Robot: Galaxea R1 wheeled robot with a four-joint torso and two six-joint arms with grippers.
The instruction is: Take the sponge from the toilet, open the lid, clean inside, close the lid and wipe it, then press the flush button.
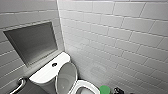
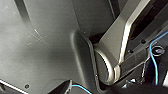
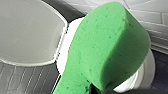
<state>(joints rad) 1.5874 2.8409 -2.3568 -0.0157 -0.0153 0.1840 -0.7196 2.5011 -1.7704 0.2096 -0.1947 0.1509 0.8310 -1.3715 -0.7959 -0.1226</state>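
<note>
The sponge (image 1: 104, 89) is clasped in the right gripper (image 1: 118, 90) at the head view's lower edge. It sits just beside the right rim of the toilet (image 1: 86, 85) bowl and near the tiled wall (image 1: 120, 42) (little free room on that side). The lid (image 1: 66, 75) stands raised in front of the tank, whose top carries the flush button (image 1: 54, 64). A flat framed panel is on the wall above the tank, and a grab bar (image 1: 21, 83) lies left of the tank. In the right wrist view the sponge's long axis runs out from the gripper, its rounded end over the bowl's white rim.
</note>
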